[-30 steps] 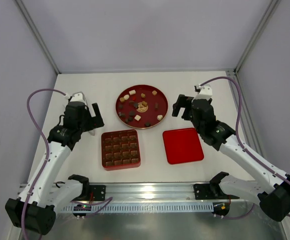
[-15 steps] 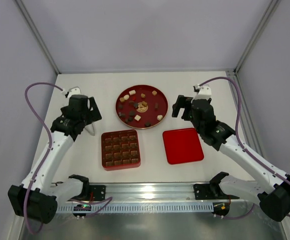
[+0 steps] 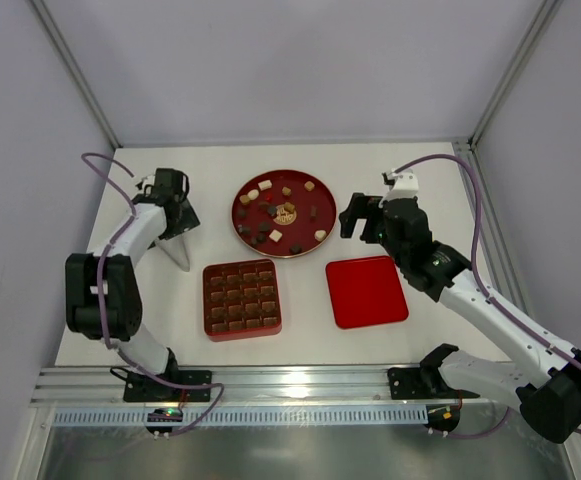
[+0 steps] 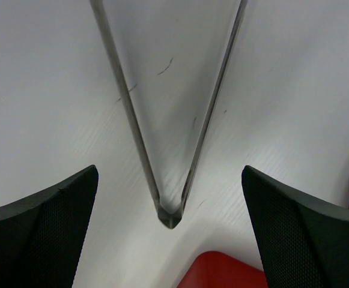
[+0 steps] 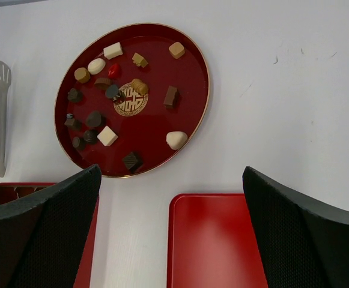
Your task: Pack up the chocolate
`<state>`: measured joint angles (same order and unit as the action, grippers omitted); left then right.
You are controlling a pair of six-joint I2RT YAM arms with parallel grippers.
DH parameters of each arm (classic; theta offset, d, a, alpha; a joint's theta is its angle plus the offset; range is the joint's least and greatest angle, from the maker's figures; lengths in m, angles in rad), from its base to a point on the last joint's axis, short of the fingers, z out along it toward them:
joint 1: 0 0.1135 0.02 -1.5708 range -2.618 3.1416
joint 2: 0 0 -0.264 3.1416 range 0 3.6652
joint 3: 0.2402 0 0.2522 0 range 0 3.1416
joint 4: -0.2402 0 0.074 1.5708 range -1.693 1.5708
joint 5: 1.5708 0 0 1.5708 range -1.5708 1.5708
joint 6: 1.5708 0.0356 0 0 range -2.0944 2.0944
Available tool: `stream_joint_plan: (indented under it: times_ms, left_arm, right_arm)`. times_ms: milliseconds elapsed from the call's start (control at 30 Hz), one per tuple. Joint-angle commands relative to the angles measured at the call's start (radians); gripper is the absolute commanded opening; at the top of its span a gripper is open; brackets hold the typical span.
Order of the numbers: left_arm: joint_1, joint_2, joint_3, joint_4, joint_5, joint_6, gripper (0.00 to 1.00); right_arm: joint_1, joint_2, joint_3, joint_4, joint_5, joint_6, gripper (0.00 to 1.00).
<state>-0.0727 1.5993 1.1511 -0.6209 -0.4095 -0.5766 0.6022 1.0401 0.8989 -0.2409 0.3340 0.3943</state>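
Several chocolate pieces (image 3: 276, 236), dark, tan and cream, lie loose on a round red plate (image 3: 302, 222). They also show in the right wrist view (image 5: 107, 135). The square red grid tray (image 3: 208, 300) has empty cells. The flat red lid (image 3: 366, 290) lies to its right. My left gripper (image 3: 178, 217) is open and empty above metal tongs (image 3: 179, 255). In the left wrist view the tongs' joined end (image 4: 171, 215) lies between my fingers (image 4: 42, 237). My right gripper (image 3: 355, 214) is open and empty, above the gap between plate and lid.
The right wrist view shows the plate (image 5: 162, 66), the lid (image 5: 216, 240), the tray's corner (image 5: 0, 192) and the tongs (image 5: 0, 96) at the left edge. A red tray corner (image 4: 222, 273) shows in the left wrist view. Grey walls enclose the white table.
My left arm has folded back and its gripper has moved down, over the tongs. My right gripper has shifted slightly left.
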Motion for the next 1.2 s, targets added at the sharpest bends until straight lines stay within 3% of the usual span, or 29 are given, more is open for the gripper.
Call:
stream_joint_plan:
  times_ms: [0, 467, 733, 1000, 1167]
  left_arm:
    - [0.028, 0.094, 0.062, 0.101, 0.057, -0.009, 1.00]
    - [0.100, 0.289, 0.085, 0.135, 0.097, -0.043, 1.00]
    - [0.139, 0.298, 0.062, 0.148, 0.124, -0.051, 0.97]
    - [0.140, 0.310, 0.068, 0.138, 0.124, -0.040, 0.91]
    - [0.139, 0.317, 0.070, 0.138, 0.147, -0.040, 0.82]
  right_arm:
    - [0.001, -0.026, 0.006, 0.017, -0.030, -0.011, 1.00]
    - [0.001, -0.032, 0.011, 0.014, -0.056, -0.018, 1.00]
    - [0.001, -0.034, 0.000, 0.012, -0.050, -0.021, 1.00]
    - [-0.001, -0.020, 0.009, 0.008, -0.061, -0.018, 1.00]
    - [0.001, -0.018, 0.011, 0.006, -0.070, -0.015, 1.00]
